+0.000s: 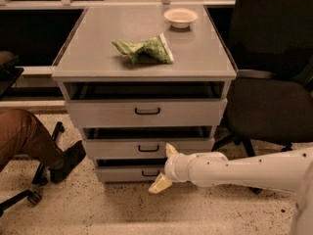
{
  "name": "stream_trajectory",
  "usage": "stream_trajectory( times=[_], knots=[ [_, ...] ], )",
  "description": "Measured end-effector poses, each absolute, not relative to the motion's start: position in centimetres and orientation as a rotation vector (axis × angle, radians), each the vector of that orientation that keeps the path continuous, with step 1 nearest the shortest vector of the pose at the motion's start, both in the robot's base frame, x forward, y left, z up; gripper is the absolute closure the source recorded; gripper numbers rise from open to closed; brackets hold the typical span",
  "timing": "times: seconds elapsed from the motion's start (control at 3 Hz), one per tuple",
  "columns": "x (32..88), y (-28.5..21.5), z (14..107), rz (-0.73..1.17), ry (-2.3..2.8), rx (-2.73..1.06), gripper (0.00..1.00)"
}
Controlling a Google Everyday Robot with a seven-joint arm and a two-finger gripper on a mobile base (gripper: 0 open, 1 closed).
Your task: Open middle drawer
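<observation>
A wide, light-grey metal middle drawer sits in a three-drawer cabinet, between a taller drawer above and a narrower one below. Its flat front faces the viewer, level and square. A small black bar handle lies flat at the centre of the front. A dark strip of shadow runs along the top edge of the front. The cream-coloured gripper is just right of the handle, fingers spread apart, the upper fingertip overlapping the drawer front
</observation>
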State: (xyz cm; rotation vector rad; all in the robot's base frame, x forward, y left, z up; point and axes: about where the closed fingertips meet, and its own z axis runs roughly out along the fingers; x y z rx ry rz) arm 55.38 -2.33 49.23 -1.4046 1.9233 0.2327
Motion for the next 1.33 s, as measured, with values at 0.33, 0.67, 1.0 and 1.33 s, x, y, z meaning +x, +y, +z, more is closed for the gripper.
stream_trajectory(
  times=[0.33, 0.67, 1.0, 1.33],
  knots=[
    [58.4, -2.3, 48.0, 0.165, 1.890, -1.367, 0.00],
    [61.9, -2.5, 47.4, 0.048, 1.875, -1.343, 0.00],
    [64.9, -2.4, 45.8, -0.026, 1.908, -1.325, 0.00],
    [67.6, -1.7, 44.2, -0.044, 1.939, -1.352, 0.00]
  ],
)
